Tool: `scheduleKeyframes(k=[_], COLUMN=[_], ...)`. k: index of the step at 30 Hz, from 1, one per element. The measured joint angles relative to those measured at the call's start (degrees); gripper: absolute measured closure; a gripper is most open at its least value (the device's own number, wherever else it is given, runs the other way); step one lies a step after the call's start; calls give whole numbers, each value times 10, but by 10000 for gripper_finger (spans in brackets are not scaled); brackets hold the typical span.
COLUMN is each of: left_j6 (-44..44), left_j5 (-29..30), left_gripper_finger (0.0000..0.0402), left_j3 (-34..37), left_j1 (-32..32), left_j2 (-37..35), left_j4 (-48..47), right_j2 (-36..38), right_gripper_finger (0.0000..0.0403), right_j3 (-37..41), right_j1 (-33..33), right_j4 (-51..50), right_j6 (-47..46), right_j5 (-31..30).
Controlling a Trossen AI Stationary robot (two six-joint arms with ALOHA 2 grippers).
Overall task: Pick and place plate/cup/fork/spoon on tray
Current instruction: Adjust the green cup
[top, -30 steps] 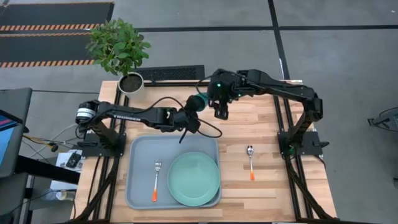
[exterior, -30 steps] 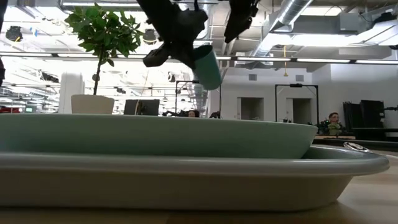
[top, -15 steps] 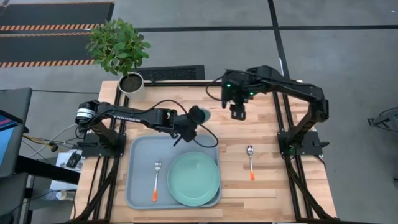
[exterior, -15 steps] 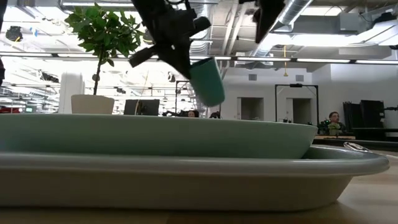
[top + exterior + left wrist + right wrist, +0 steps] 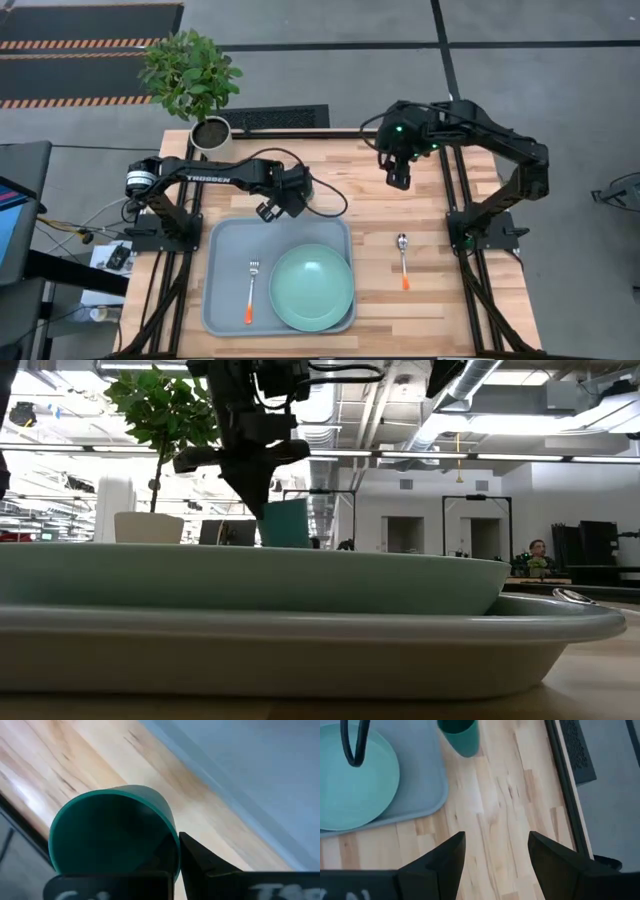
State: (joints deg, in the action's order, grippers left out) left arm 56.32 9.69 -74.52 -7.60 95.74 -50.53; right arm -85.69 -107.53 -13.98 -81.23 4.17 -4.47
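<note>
The dark teal cup (image 5: pixel 287 523) stands upright in my left gripper (image 5: pixel 283 203), which is shut on it just beyond the far rim of the grey-blue tray (image 5: pixel 225 240). The cup also shows in the left wrist view (image 5: pixel 110 830) and the right wrist view (image 5: pixel 459 735). The mint-green plate (image 5: pixel 312 288) and the fork (image 5: pixel 250 290) lie in the tray. The spoon (image 5: pixel 402 258) lies on the wood to the tray's right. My right gripper (image 5: pixel 398 175) is open and empty, above the table's far right part. My left gripper holds the cup at its rim (image 5: pixel 172 842), coming from above with the fingers pointing down. One finger (image 5: pixel 205 867) is outside the wall; the other lies across the mouth, seemingly inside. The cup hangs upright; the plate's rim hides whether its base is on the table.
A potted plant in a white pot (image 5: pixel 210 132) stands at the table's far left corner. A black cable (image 5: pixel 325 205) loops from the left arm over the wood. Bare wood lies between the tray and the spoon (image 5: pixel 375 250).
My left gripper has carried the cup down and toward the table's left, to the tray's far rim; the cup has turned from tilted to upright. My right gripper has drawn away from the cup toward the table's right edge.
</note>
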Motion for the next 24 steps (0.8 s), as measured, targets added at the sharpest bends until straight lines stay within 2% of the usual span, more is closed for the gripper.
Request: scheduleKeyframes(k=[3,7,11,16,24], left_j6=[-29,-64,-68,-66,-75], left_j5=[-19,-77,-84,-97,-89], left_gripper_finger=[401,401,401,401,401], left_j3=[-22,-84,-134,-166,-210], left_j1=[3,19,40,67,88], left_j2=[0,-1,10,65,115], left_j4=[-28,-43,-52,-114,-97], right_j2=[3,3,3,3,3], right_gripper_finger=[163,163,163,163,163], right_j3=[0,0,0,0,0], right_j1=[0,0,0,1,1], right_j4=[-1,-6,-5,-21,-64], right_j6=[-1,-1,0,-11,-12], right_j5=[0,0,0,0,0])
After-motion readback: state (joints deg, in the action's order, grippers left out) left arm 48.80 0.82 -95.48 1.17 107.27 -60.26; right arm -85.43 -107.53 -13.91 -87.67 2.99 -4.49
